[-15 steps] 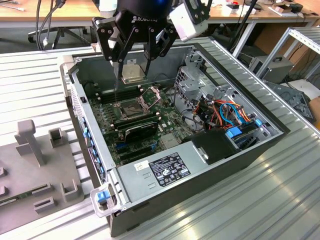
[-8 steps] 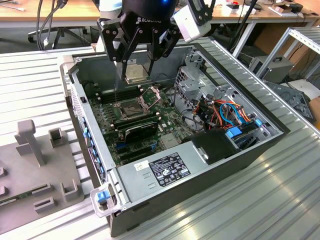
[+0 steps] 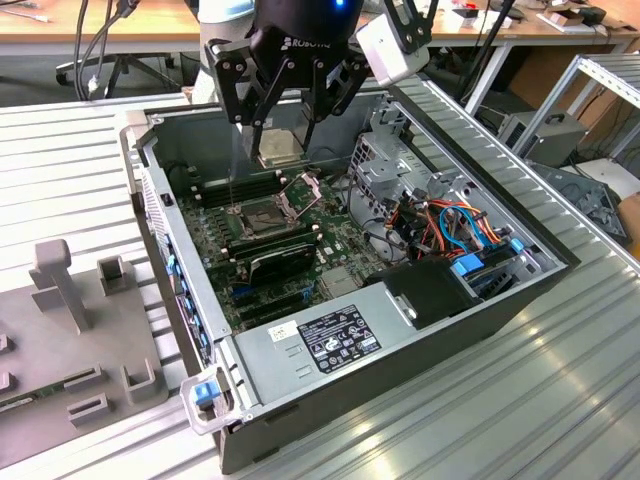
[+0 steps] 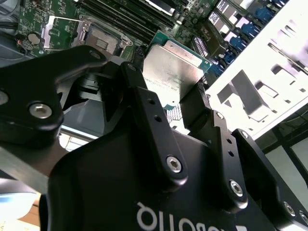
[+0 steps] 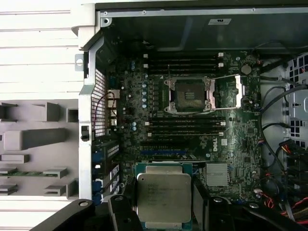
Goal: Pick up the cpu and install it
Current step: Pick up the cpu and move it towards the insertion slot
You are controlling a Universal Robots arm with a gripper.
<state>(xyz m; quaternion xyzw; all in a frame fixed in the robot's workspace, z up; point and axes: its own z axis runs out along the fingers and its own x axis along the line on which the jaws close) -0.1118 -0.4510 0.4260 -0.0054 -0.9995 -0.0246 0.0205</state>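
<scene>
Aloft, cpu [image 5: 163, 196] in hand [image 5: 162, 206] over motherboard [image 5: 231, 144].

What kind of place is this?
Probably a robotics lab: an open grey metal computer case on a ribbed aluminium table, wooden desks behind, and black robot jaws holding a silver square cpu.

**Around Me: Case, Board and Tray**

I look into an open computer case [image 3: 150, 190] lying on a ribbed metal table [image 3: 560, 390]. Its green motherboard [image 5: 134, 130] carries a dark square socket [image 5: 187, 94], and I see the hinged metal frame [image 5: 226, 91] swung open beside it. Long memory slots [image 5: 185, 122] run on both sides of the socket. In the exterior view a labelled power supply [image 3: 300, 365] sits in the near corner, with orange and blue cables [image 3: 450, 225] behind it. A grey fixture tray [image 3: 40, 340] with upright blocks lies outside the case, on the exterior view's left.
</scene>
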